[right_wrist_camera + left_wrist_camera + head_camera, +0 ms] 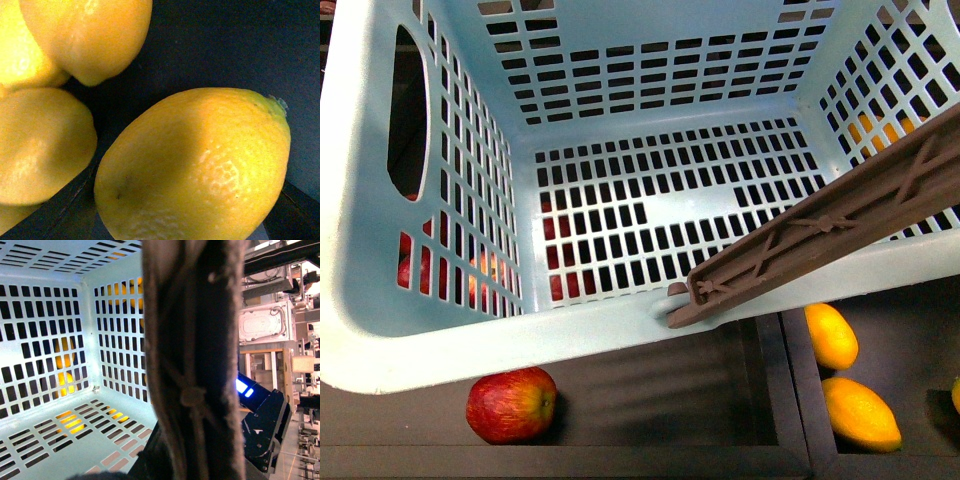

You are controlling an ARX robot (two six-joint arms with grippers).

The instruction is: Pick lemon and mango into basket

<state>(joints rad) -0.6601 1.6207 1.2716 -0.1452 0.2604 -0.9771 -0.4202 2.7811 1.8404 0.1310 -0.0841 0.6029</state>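
Your large pale aqua plastic basket with slotted lattice walls and floor fills most of the front view. It looks empty inside, and its brown ribbed hoop handle slants across the right corner. In the left wrist view that handle runs right in front of the lens with the basket's inside behind it. You cannot tell how the left gripper's jaws stand, because only a dark mass shows under the handle. In front of the basket lies a dark tray with compartments. A round red apple sits in the left one, just in front of the basket's rim. Two small orange-yellow oval mangoes lie near each other in the right one, beyond a divider. The right wrist view is filled by a lemon lying on the dark tray floor directly before the camera. More yellow lemons are crowded just beside it. The right gripper's jaws stand open there on both sides of the lemon, but you cannot judge whether they touch the fruit.
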